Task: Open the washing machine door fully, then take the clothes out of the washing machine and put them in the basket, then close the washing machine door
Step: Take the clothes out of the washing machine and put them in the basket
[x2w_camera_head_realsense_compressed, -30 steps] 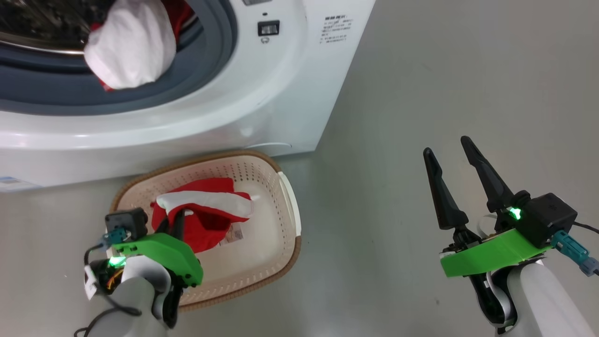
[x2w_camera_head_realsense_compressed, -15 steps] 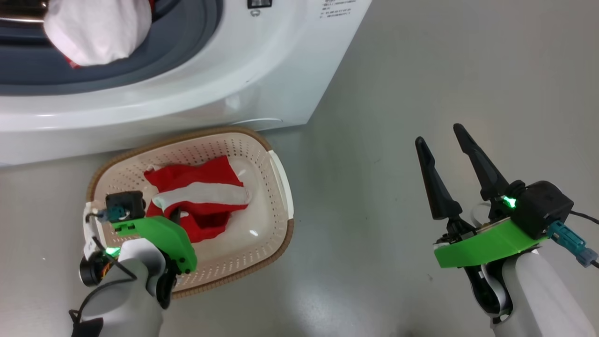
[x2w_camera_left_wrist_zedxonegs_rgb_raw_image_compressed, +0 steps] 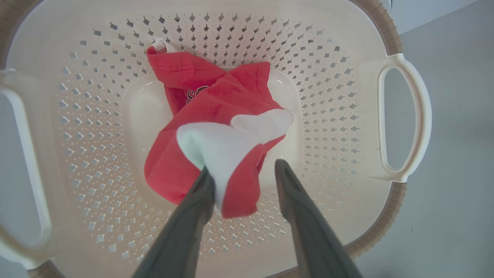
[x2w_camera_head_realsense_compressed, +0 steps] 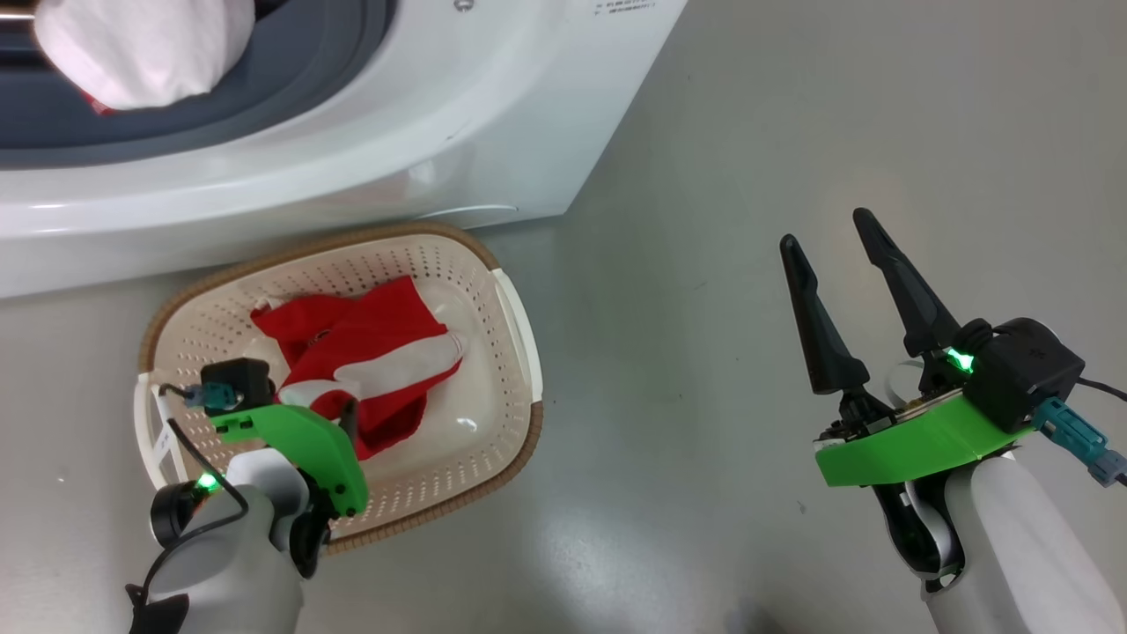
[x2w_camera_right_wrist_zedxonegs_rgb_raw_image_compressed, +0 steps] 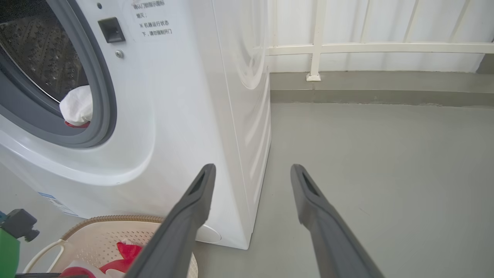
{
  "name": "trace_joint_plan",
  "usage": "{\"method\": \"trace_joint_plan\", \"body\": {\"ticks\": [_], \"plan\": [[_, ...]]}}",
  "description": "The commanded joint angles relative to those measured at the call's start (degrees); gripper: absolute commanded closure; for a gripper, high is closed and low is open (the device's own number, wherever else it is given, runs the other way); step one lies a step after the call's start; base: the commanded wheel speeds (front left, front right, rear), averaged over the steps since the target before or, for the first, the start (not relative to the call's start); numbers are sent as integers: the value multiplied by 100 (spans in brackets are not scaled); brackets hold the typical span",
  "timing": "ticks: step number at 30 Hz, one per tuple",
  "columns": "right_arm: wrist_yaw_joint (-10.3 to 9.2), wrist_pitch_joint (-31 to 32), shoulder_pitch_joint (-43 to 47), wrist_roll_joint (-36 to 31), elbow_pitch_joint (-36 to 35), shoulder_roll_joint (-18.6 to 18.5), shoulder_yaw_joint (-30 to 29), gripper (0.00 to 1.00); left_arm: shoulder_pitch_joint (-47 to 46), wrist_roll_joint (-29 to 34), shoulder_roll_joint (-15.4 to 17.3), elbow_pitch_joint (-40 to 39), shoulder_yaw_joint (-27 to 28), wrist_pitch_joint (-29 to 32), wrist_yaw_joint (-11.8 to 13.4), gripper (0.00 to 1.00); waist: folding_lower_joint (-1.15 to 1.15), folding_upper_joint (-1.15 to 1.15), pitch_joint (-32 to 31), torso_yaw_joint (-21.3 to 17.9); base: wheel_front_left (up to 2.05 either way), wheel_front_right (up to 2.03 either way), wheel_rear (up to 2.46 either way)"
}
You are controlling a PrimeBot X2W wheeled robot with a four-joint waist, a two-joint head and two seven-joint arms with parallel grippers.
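We see the left gripper [x2w_camera_left_wrist_zedxonegs_rgb_raw_image_compressed: 243, 168] over the basket [x2w_camera_left_wrist_zedxonegs_rgb_raw_image_compressed: 328, 96], fingers parted. A fold of the red-and-white garment [x2w_camera_left_wrist_zedxonegs_rgb_raw_image_compressed: 216, 112] sits between them, touching one finger but not pinched. The garment lies on the basket bottom, long axis from the far wall toward the fingers, across the basket's handle-to-handle length. The basket sits just before the washing machine [x2w_camera_head_realsense_compressed: 493, 114], with a white garment [x2w_camera_head_realsense_compressed: 141, 48] at its opening. The right gripper [x2w_camera_head_realsense_compressed: 824, 229] is spread wide, empty.

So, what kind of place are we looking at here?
Probably a laundry corner, perhaps on a balcony. A big white front-loading washing machine stands on a plain grey floor, a small cream perforated plastic basket before it holds a red and white fabric garment, and a white railing runs beyond.
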Motion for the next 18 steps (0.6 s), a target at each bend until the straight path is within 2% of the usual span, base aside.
{"method": "trace_joint_plan", "body": {"ticks": [1,10,18], "plan": [[28,-36,-15,107,-97,-38,113,0,22,-27,138,-43,75,-66,23,0,0,0,-89,47,0,0,0],[28,-36,73,106,-18,-31,94,0,235,-177,100,-53,120,-984,-88,0,0,0,-628,208,0,0,0],[28,-36,265,45,19,-70,4,0,556,-131,117,-404,94,-1417,-157,0,0,0,-1117,378,0,0,0]]}}
